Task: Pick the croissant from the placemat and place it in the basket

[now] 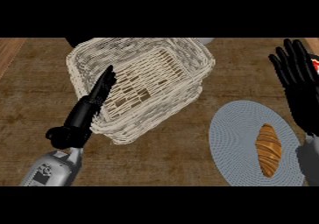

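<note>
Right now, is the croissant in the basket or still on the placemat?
On the placemat. The croissant lies on its right part; the basket holds nothing visible.

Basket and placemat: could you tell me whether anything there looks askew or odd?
The basket sits skewed to the counter's edges, with the left robot hand over its rim. The croissant lies neatly on the placemat. Nothing spilled.

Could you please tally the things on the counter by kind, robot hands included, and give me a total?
Basket: 1
Placemat: 1
Croissant: 1
Robot hands: 2, the left robot hand against the basket's side and the right robot hand open above the placemat
Partly hidden item at the right edge: 1
Total: 6
</note>
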`<state>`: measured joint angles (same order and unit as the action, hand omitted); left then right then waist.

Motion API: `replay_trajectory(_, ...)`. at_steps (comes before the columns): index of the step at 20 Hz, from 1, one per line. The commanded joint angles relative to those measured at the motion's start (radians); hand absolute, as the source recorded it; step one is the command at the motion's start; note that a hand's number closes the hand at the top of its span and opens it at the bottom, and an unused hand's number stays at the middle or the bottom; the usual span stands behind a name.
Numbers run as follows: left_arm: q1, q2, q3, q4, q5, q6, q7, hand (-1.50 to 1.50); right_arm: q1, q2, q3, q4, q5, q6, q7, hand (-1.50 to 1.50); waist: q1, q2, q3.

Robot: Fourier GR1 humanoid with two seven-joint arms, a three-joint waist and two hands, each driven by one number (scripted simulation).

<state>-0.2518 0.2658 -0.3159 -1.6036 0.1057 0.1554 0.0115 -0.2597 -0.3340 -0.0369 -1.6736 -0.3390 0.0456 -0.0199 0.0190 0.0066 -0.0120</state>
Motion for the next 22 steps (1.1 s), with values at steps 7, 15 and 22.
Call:
replay_trajectory(7,0.038,0.125,0.115,0.036,-0.025,-0.028,0.002,0.00,-0.029,0.197,-0.191,0.065,-0.134,-0.195,-0.102,1.50,-0.092,-0.038,0.059)
replay_trajectory(15,0.033,0.218,0.208,0.064,-0.033,-0.063,-0.001,0.00,-0.010,0.254,0.257,0.013,0.332,-0.388,0.084,-1.50,-0.019,-0.012,0.008)
replay_trajectory(22,0.073,0.224,0.196,0.027,-0.021,-0.082,-0.007,0.00,-0.110,-0.141,0.236,0.031,0.628,-0.299,0.476,-1.50,-0.025,-0.024,-0.002)
